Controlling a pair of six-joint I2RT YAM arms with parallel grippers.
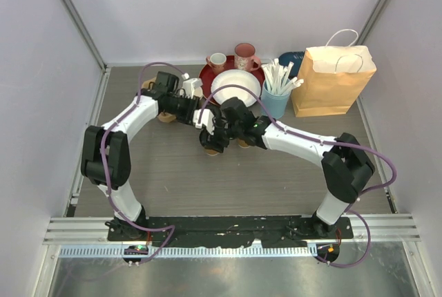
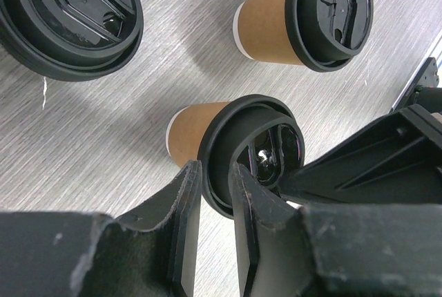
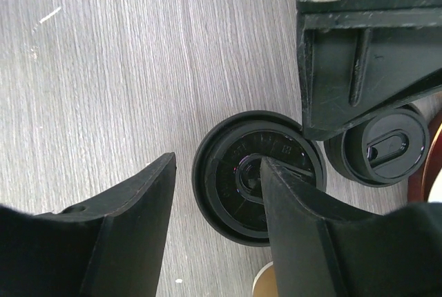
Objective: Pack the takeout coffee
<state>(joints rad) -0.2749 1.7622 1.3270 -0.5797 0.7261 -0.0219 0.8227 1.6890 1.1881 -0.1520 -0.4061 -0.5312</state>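
Black lid (image 2: 250, 153), rim pinched in left jaws (nearly closed); right jaws half open beside it.

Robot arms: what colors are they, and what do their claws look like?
The left arm and right arm are white with chunky black joints, each trailing a purple cable. The left claw and right claw are black, with two thick fingers each.

A brown paper bag (image 1: 333, 81) stands on the grey wood-grain counter (image 1: 228, 186) just beside a light-blue cup of white straws (image 1: 274, 102); a white plate (image 1: 235, 88) overlaps a dark-red round tray (image 1: 207, 76).
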